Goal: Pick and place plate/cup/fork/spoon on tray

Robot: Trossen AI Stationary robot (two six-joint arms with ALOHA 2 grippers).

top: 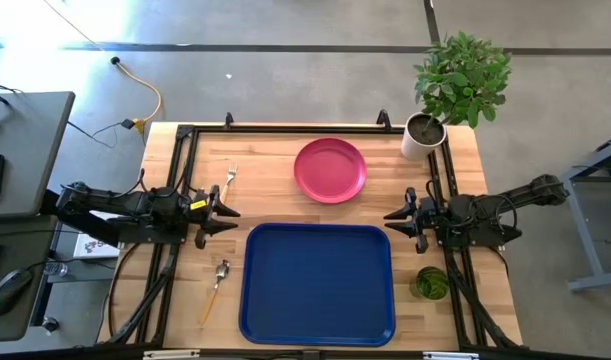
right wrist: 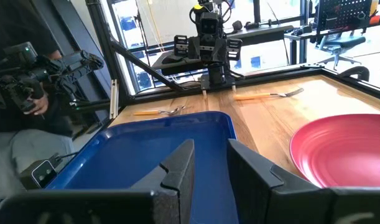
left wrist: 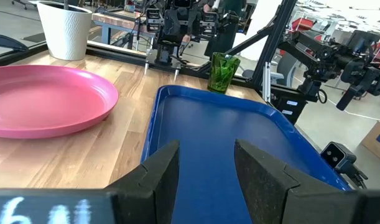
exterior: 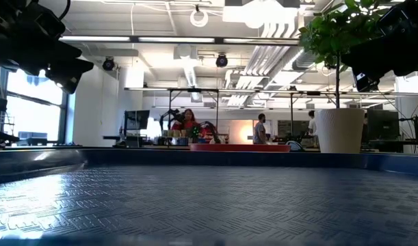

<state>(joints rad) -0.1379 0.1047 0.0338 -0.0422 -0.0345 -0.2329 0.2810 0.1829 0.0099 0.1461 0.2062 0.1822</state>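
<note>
High view | our left gripper (top: 231,211) and right gripper (top: 390,218), both released, flank the empty dark-blue rectangular tray (top: 317,283) | round pink plate (top: 330,169) waits beyond it, ready for loading.

tray (top: 318,283): dark blue all over; up close in the low view its floor bears a fine raised criss-cross tread.
plate (top: 330,169): plain pink-magenta, no pattern.
cup (top: 432,283): translucent green, near the table's right edge.
fork (top: 228,181): silver tines, light orange-tan handle.
spoon (top: 216,286): silver bowl, light orange-tan handle.
table (top: 275,170): pale wood in lengthwise strips, framed by black rails.
pot (top: 420,135): white, at the far right corner; its wall looks faintly ribbed or woven in the left wrist view, though that is hard to make out.
plant (top: 464,76): bright green leaves.
left gripper (top: 223,211): black fingers.
right gripper (top: 397,217): black fingers.
</note>
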